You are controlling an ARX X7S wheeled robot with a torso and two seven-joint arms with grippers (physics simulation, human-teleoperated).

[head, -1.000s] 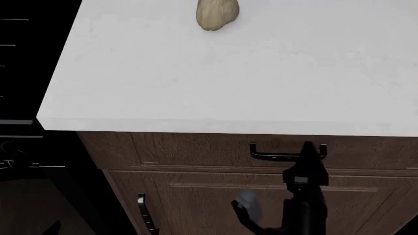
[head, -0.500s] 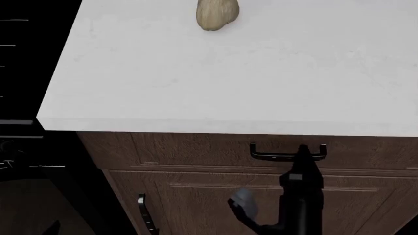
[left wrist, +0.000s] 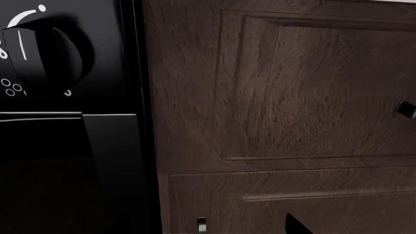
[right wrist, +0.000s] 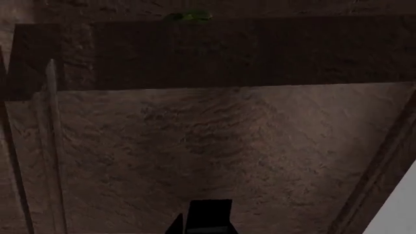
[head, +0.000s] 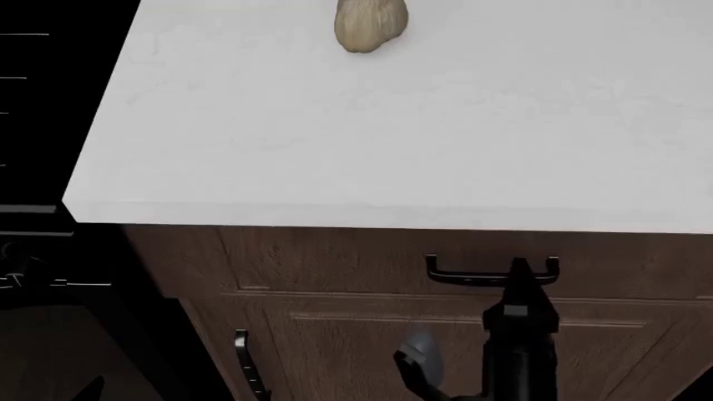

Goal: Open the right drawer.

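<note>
Head view shows the right drawer (head: pixel 368 261) directly under the front edge of the white table (head: pixel 390 125), with its bar handle (head: pixel 490 271) right of the drawer's middle. The right end effector (head: pixel 519 269) is up at the handle's right part; its tip overlaps the bar. Whether its fingers are spread or pinching the bar I cannot tell, as the arm hides them. The right wrist view shows only wood panel close up and a dark bit of the tool. The left end effector is barely seen, a dark tip at the bottom of its wrist view; the left wrist view faces the drawer front beside a black stove (left wrist: pixel 65 97).

Judging by the drawer front, which stands slightly proud of the cabinet door (head: pixel 446 351) below, the pull seems barely begun; nearly the whole travel is left.

Compared with half a second ago, the drawer front has come forward a little, its handle sits lower in the view, and the end effector has moved with it.
</note>
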